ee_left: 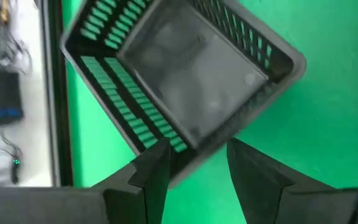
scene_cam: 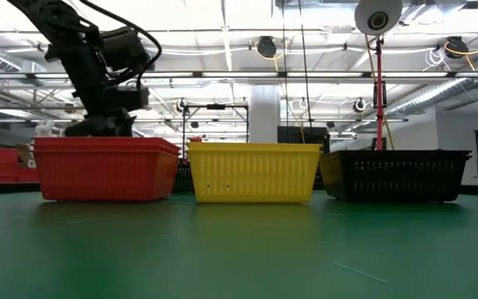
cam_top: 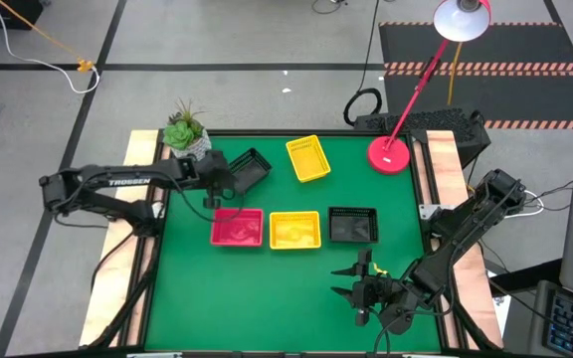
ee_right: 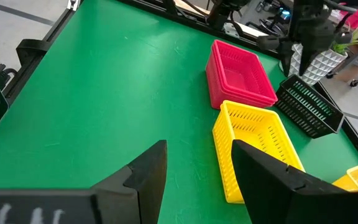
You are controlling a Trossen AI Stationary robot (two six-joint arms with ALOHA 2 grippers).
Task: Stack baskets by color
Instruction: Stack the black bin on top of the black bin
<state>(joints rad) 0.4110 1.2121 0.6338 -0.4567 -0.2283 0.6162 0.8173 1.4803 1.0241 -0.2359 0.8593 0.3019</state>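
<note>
Three baskets are sitting in a row across the middle of the table (cam_top: 267,298): red basket (cam_top: 237,228), yellow basket (cam_top: 294,230), black basket (cam_top: 352,225). Another yellow basket (cam_top: 308,158) is lying near the far edge. Beside it, the left gripper (cam_top: 210,194) is hovering with jaws parted over a tilted black basket (cam_top: 248,169). Near the front edge, the right gripper (cam_top: 354,281) is waiting, fingers apart, holding nothing.

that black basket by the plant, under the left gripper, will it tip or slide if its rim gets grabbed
The black basket looks like thin slotted plastic, so probably light and fairly stiff. Lifted by one rim, it would likely tilt. On the flat green mat a nudge would probably slide it rather than roll it.
</note>
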